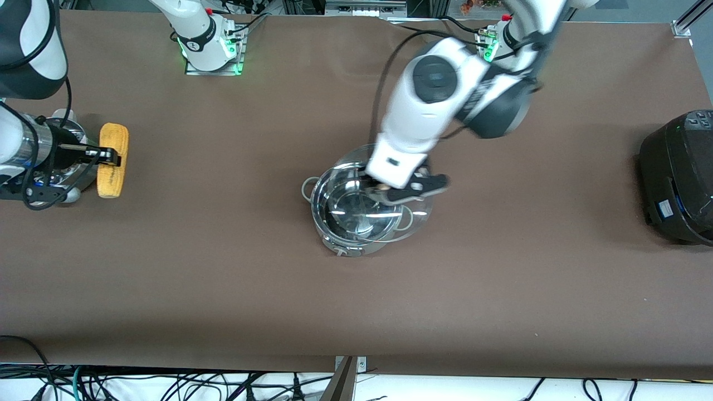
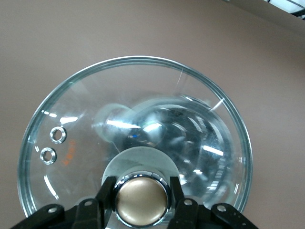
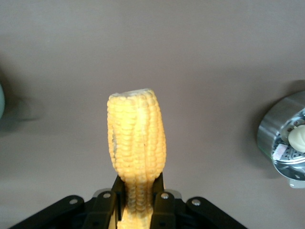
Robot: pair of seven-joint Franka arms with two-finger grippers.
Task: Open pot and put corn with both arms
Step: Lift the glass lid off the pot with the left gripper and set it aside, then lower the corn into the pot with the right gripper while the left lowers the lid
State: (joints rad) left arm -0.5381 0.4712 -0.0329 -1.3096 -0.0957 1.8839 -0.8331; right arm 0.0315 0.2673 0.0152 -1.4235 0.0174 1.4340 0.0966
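The steel pot [image 1: 322,196] stands mid-table. My left gripper [image 1: 390,192] is shut on the tan knob [image 2: 142,200] of the glass lid [image 1: 420,214] and holds the lid above the pot, shifted toward the left arm's end. In the left wrist view the lid [image 2: 71,109] fills the frame, with the pot [image 2: 190,138] showing through the glass and my left gripper [image 2: 142,202] round the knob. My right gripper [image 1: 111,157] is shut on the yellow corn [image 1: 113,139], over the table at the right arm's end. The right wrist view shows the corn [image 3: 137,138] sticking out of my right gripper [image 3: 138,198].
A perforated steel steamer [image 3: 276,129] with a white bun [image 3: 298,138] stands beside the corn, mostly hidden under the right arm in the front view [image 1: 75,131]. A big black cooker [image 1: 679,178] stands at the left arm's end. Cables hang along the near table edge.
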